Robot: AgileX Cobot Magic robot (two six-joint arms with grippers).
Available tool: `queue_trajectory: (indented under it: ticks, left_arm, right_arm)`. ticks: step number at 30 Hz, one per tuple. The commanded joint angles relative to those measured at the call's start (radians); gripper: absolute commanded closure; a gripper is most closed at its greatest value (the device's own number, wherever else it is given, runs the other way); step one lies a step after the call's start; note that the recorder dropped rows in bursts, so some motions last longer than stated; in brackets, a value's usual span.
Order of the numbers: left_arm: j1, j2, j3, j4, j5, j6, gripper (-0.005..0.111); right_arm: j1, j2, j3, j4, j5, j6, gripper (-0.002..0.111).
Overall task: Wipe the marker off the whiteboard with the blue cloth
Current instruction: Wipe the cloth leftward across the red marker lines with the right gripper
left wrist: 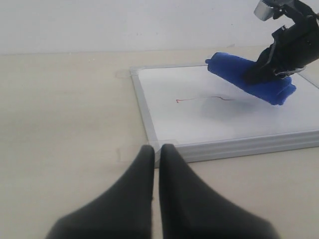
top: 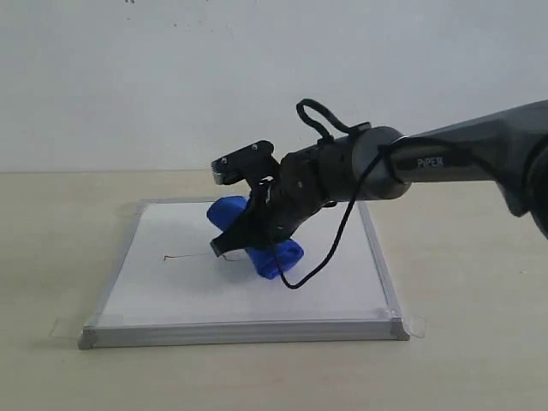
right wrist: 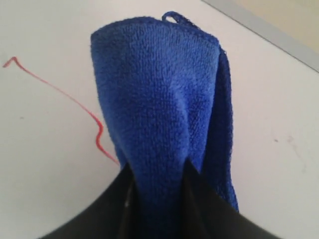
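Angling down over whiteboard, right gripper pinches blue cloth; left gripper closed

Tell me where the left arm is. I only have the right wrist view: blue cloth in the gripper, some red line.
Observer: The left gripper is off the whiteboard, over the table near the board's frame, shut and empty.
Operator: How far does the line go?
Observer: In the exterior view the marker runs as a thin stroke from beside the blue cloth toward the board's left side, stopping short of the frame.
Operator: How does the cloth sit?
Observer: It is a rolled bundle lying diagonally over the board's middle; the right gripper clamps it with an end sticking out on each side.
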Motion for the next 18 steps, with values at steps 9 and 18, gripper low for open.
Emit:
queue_trajectory:
  ticks: [9, 18]
  left_arm:
    - [0.0, -0.002, -0.002, -0.01, -0.005, 0.001, 0.103]
    - [0.0, -0.002, -0.002, -0.01, -0.005, 0.001, 0.103]
  right_arm:
    - [-0.222, 0.008, 0.004, -0.034, 0.239, 0.027, 0.108]
    - [-0.149, 0.008, 0.046, 0.209, 0.228, -0.114, 0.108]
